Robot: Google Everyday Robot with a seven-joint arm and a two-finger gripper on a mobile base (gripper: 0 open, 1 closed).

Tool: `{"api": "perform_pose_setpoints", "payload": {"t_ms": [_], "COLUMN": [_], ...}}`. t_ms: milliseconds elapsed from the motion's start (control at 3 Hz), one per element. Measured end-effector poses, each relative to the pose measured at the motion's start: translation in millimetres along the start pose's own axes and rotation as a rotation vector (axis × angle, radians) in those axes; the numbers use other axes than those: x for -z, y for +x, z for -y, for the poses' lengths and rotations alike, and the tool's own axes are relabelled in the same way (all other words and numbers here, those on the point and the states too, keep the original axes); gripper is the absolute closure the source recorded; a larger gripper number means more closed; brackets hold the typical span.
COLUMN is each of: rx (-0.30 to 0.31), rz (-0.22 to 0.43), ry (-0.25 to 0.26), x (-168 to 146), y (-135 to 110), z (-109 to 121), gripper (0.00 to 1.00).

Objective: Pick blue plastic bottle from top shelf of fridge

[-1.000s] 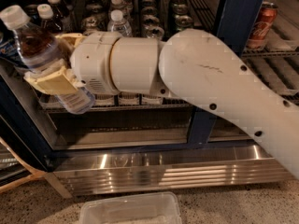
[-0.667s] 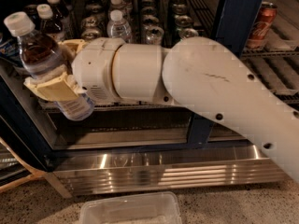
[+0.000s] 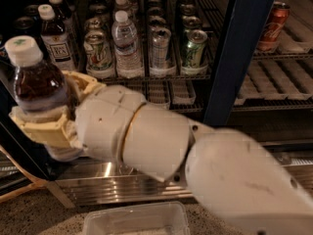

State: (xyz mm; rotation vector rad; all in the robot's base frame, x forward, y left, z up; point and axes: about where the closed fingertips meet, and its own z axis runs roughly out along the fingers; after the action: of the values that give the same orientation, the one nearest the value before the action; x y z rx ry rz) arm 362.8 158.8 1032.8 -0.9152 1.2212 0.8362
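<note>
The blue plastic bottle [image 3: 35,82], with dark brown liquid and a white cap, stands upright in my gripper [image 3: 55,106] at the left, in front of the fridge's dark blue frame [image 3: 238,53] and out of the shelf. The cream fingers [image 3: 41,127] are shut around its lower body, hiding the label. The top shelf [image 3: 146,76] behind holds rows of cans and bottles. My white arm runs from the gripper to the lower right.
On the shelf stand similar brown bottles [image 3: 56,35], a clear water bottle [image 3: 127,43] and green cans [image 3: 194,48]. A red can [image 3: 272,26] sits behind the right door. The ribbed steel base panel [image 3: 107,182] and a clear plastic bin [image 3: 134,220] lie below.
The gripper, holding the bottle, has drawn back from the shelf towards the camera; the bottle and arm now look larger.
</note>
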Motion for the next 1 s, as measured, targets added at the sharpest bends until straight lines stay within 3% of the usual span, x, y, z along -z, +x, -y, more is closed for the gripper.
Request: {"api": "perform_pose_setpoints", "payload": {"t_ms": [333, 667, 1000], "rx": [-0.052, 0.006, 0.006], "rz": [0.094, 0.069, 0.069], "ry": [0.089, 0.079, 0.079], "x": [25, 21, 21], "y": [-13, -8, -8], "z": [-35, -73, -73], "gripper": [1.0, 1.0, 1.0]}}
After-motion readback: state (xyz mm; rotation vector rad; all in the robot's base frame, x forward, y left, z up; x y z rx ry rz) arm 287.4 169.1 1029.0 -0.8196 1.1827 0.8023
